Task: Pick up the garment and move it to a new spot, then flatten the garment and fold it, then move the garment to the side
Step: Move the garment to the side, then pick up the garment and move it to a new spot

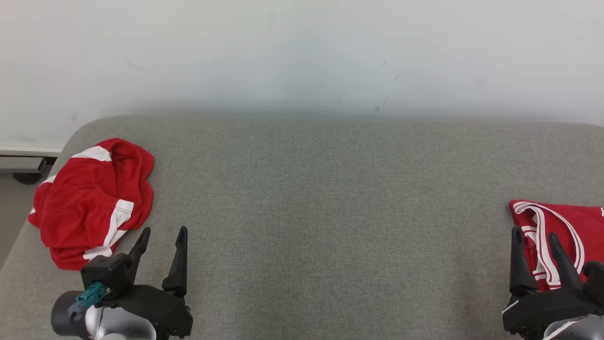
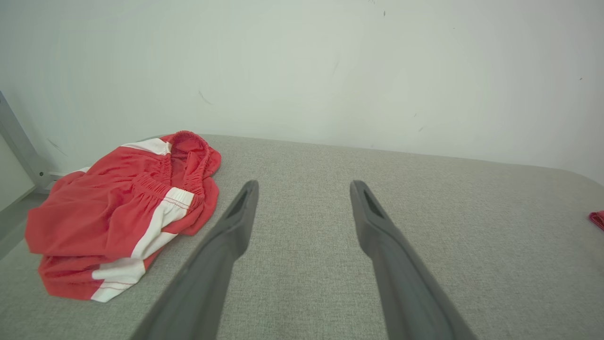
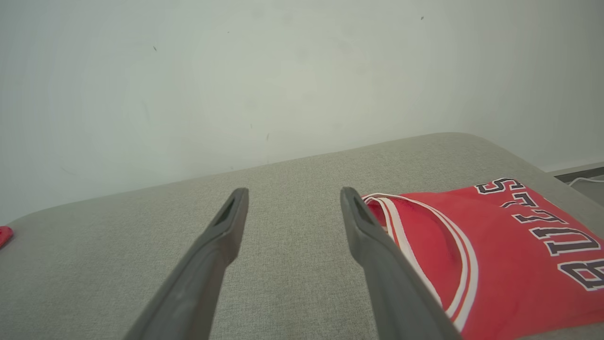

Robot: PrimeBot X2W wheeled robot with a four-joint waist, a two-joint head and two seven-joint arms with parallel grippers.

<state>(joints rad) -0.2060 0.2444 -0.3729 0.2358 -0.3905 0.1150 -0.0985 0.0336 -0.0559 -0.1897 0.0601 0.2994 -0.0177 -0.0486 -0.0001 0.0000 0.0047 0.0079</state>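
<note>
Now, left edge: the grey padded surface (image 1: 330, 212) is rounded off at its far-left corner, and the red shorts (image 1: 89, 203) are seen crumpled close to that edge.
Shorts' axis: the long axis is run near to far, with the waistband turned toward the middle and the hems toward the left edge.
Left gripper (image 1: 163, 231): the fingers are held spread with nothing between them, just right of the shorts' near side.
Middle: a wide bare stretch is left between the garments.
Right gripper (image 1: 535, 233): the fingers are held spread and empty, seen against the left border of the red jersey (image 1: 575, 231).
Right edge: the jersey is laid flat there.
</note>
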